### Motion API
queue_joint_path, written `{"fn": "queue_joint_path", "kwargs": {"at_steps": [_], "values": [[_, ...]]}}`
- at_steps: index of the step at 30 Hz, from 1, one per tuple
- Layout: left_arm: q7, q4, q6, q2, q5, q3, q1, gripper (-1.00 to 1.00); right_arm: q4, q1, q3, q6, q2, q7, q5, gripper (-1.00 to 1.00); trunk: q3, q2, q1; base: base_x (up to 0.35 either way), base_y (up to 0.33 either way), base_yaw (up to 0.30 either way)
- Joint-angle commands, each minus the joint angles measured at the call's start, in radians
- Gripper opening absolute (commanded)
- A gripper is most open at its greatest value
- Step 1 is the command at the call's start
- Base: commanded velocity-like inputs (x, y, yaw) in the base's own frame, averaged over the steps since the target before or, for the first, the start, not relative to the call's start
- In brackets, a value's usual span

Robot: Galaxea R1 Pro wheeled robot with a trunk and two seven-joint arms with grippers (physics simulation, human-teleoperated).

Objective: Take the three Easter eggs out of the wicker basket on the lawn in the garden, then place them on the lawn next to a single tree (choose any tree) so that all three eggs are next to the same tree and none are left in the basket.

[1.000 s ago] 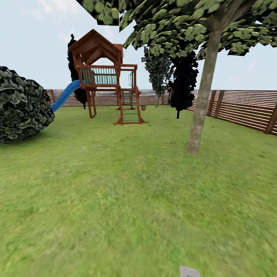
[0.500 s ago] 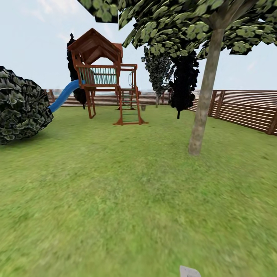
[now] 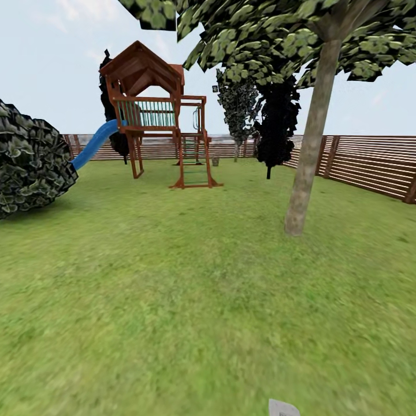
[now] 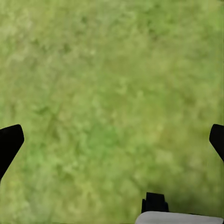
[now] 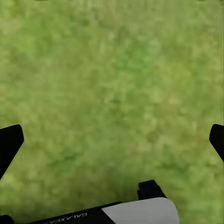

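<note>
The robot looks over the lawn [image 3: 190, 300]. No eggs can be seen yet, but the basket is far off by the playhouse ladder, so it should roll slowly towards it. The left gripper [image 4: 112, 140] and right gripper [image 5: 112, 140] are wide open and hold nothing. Keep away from the fence [image 3: 370, 164], bush [image 3: 29, 159] and playhouse [image 3: 156, 110]; the grass between has lots of room.

surface: the lawn [image 3: 190, 300], mottled green grass | standing on it: wooden playset [image 3: 159, 115], grey-beige tree trunk [image 3: 309, 144], dark bush [image 3: 29, 159], slatted fence [image 3: 370, 164], basket
</note>
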Motion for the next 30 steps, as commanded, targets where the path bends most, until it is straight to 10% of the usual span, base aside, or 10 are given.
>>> {"fn": "queue_joint_path", "kwargs": {"at_steps": [1, 30], "values": [[0.003, 0.001, -0.003, 0.000, -0.001, -0.002, -0.001, 1.00, -0.002, 0.000, -0.001, 0.005, 0.002, -0.004, -0.005, 1.00, -0.001, -0.001, 0.000, 0.213, 0.000, 0.000], [0.003, 0.001, -0.003, 0.001, -0.001, -0.002, -0.001, 1.00, -0.003, 0.000, -0.001, 0.005, 0.008, -0.004, 0.000, 1.00, -0.001, -0.001, 0.000, 0.211, 0.000, 0.000]]}}
